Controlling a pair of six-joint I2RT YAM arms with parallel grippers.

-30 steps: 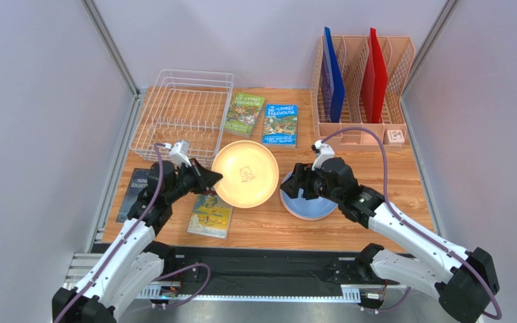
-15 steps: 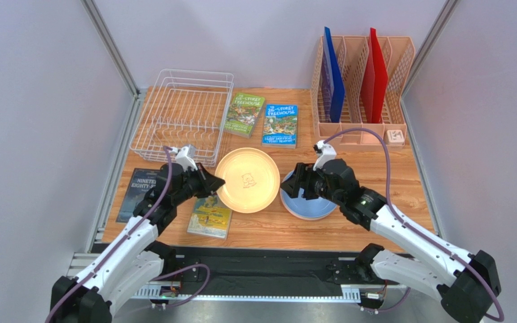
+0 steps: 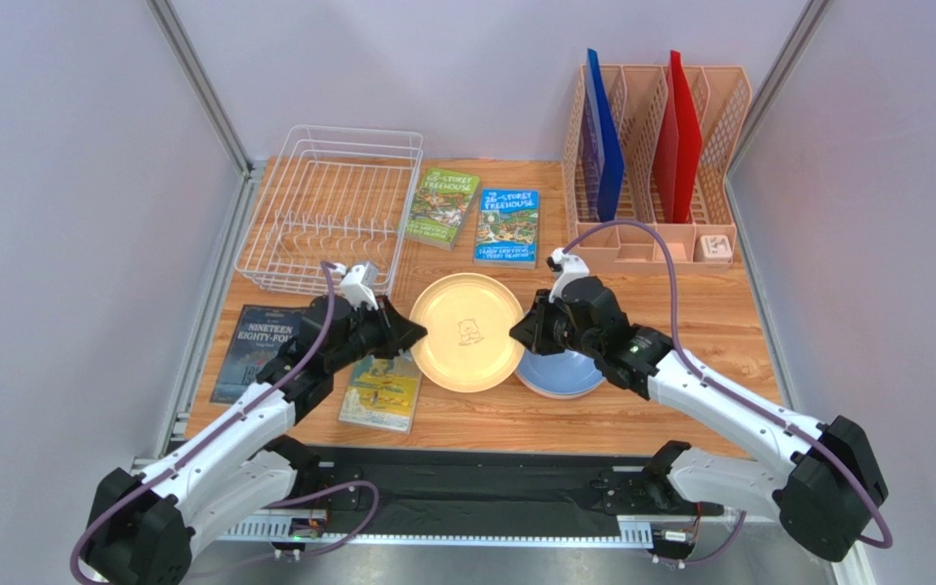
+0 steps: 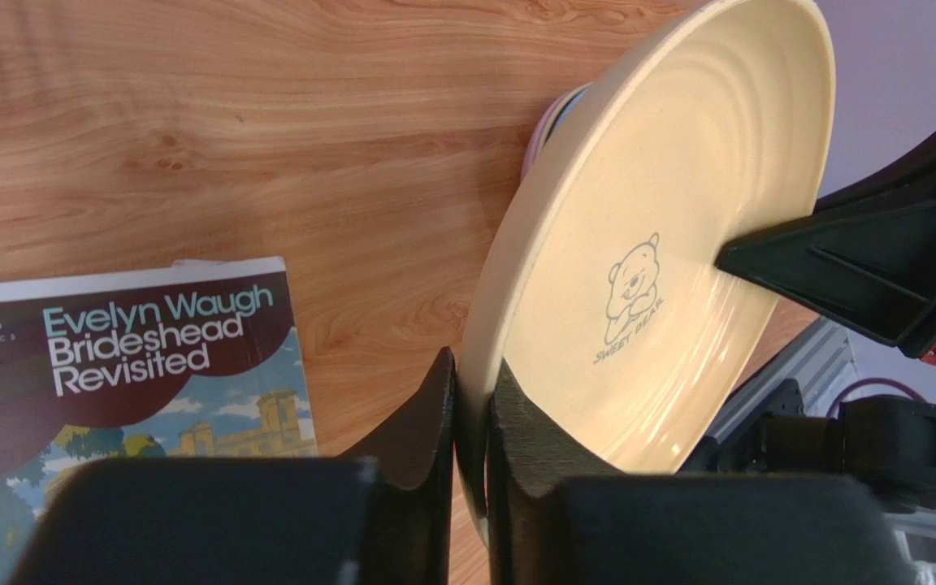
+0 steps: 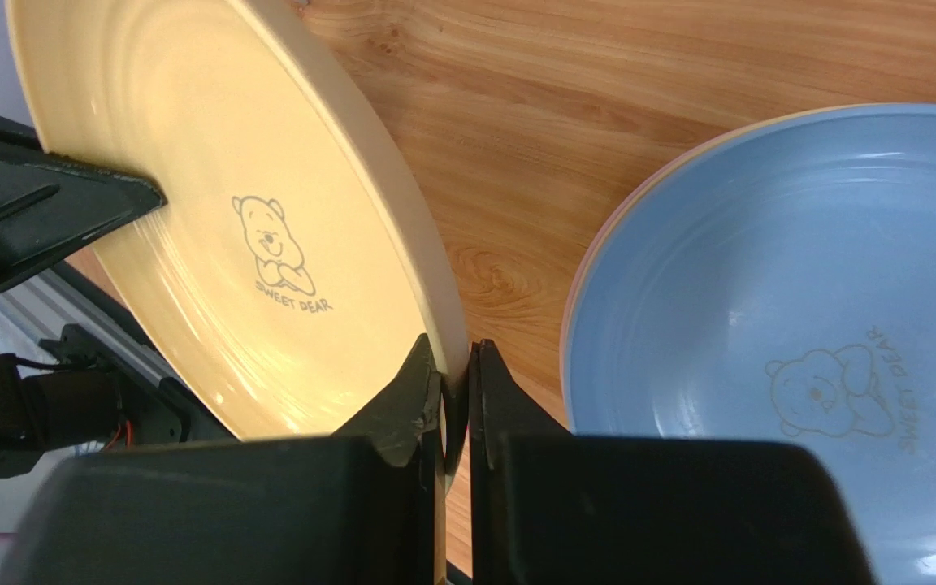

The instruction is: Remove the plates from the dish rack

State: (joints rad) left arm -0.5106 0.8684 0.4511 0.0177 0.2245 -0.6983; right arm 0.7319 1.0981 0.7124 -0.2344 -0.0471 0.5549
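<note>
Your left gripper (image 3: pixel 416 329) and right gripper (image 3: pixel 518 332) both pinch the cream plate (image 3: pixel 467 335) by its rim, so release left first, then lower it flat onto the blue plate (image 3: pixel 571 375)

The blue plate (image 3: pixel 565 378) and a book (image 3: pixel 381 393) crowd the cream plate (image 3: pixel 466 332); bare table (image 3: pixel 723 317) lies open far right

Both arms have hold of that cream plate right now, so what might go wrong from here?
1. The left gripper and the right gripper each pinch only the thin rim of the cream plate, on opposite sides. If they pull unevenly, or one opens early, it may slip and drop.
2. The plate is tilted, with its edge close to the blue plate. Lowering it carelessly could knock rim against rim.
3. The Brideshead Revisited book lies near the left side, so the plate might land on it.
</note>
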